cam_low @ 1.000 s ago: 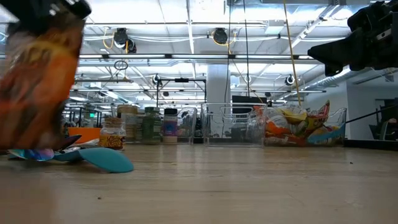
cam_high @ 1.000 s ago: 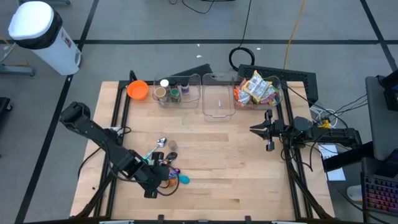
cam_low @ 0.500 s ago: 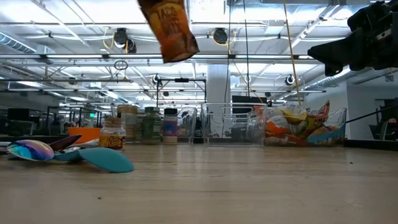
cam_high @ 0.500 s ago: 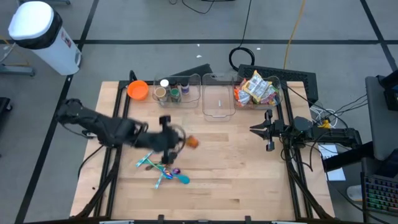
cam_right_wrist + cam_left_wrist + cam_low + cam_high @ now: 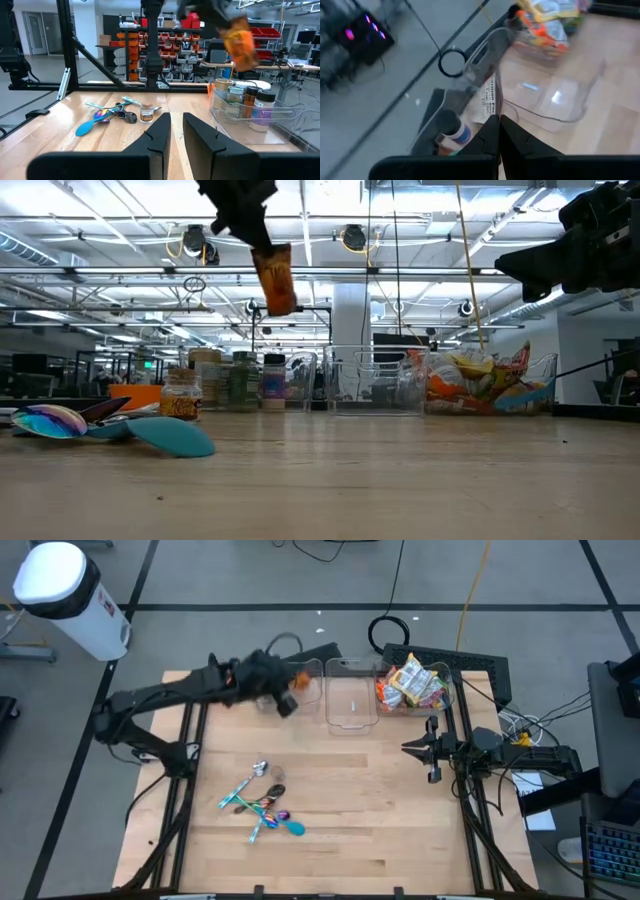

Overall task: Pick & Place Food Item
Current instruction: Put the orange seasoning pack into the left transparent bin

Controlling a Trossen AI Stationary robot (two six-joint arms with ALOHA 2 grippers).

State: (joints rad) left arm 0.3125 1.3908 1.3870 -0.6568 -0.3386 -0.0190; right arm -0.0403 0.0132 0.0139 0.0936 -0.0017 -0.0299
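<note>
The left gripper (image 5: 283,690) is hanging high over the far side of the table (image 5: 400,810), above the spot where the spice-jar bin (image 5: 305,668) meets the empty clear bin (image 5: 350,700), and its fingers are pinching one orange food packet (image 5: 275,280) that is dangling well above the tabletop. In the low view the packet is hanging tilted beneath the dark fingers, above the row of jars. Three clear bins are sitting in a row along the far edge: the left one is holding several spice jars (image 5: 240,380), too crowded to count exactly, the middle one is holding nothing, and the right one is holding a heap of snack packets (image 5: 410,683). One orange bowl (image 5: 221,685) is sitting just left of the jar bin, partly under the left arm. Near the left-centre of the table, a cluster of colourful spoons (image 5: 262,808) is lying together with one small jar (image 5: 146,114) beside them. The right gripper (image 5: 432,750) is waiting at the right edge of the table, raised off the surface, with its two fingers pressed close together and holding nothing. One white bin with a black band (image 5: 68,595) is standing on the floor beyond the far-left corner.
</note>
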